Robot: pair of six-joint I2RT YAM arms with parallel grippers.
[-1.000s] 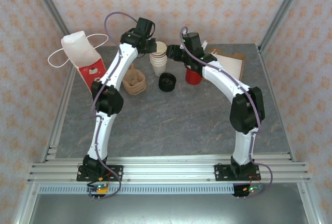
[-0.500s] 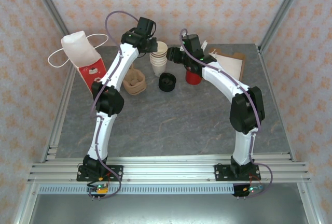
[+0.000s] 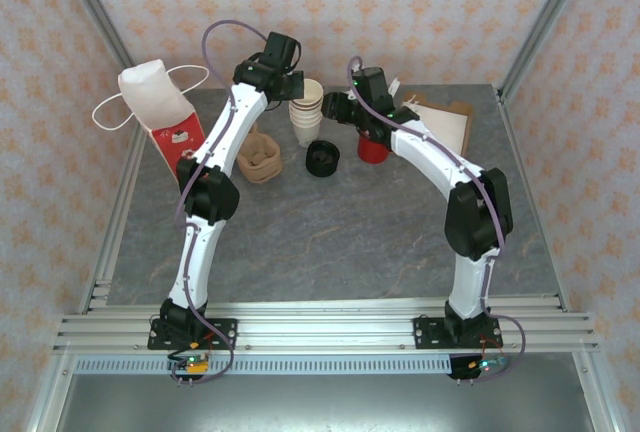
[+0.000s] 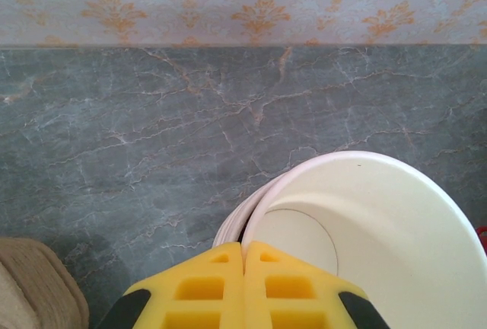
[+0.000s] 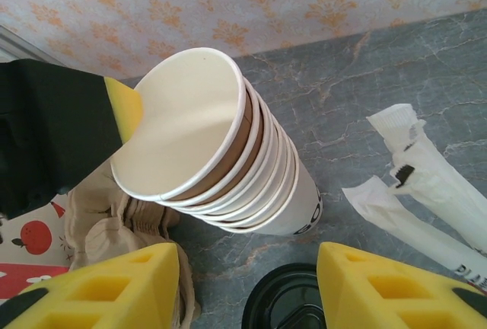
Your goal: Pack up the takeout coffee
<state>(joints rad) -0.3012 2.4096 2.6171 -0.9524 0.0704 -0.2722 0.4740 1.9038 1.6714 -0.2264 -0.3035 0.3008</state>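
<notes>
Grey marbled stone is covering the table, and everything is sitting on its far half. The red-and-white bag is standing upright at the back left corner, its handles looping outward. Flat white papers are lying at the back right. A brown cardboard carrier is sitting just left of the stack of paper cups, which is rising near the back middle. A red cup is standing to the stack's right, under the right arm. A black lid is lying just in front of the stack. Two white wrapped packets are standing in the red cup.

The left gripper is pinching the rim of the top cup, one yellow finger outside the wall and one inside, and that cup is tilting off the stack. The right gripper is hanging beside the top of the stack, jaws half open and holding nothing. Where the takeout coffee is standing cannot be told.
</notes>
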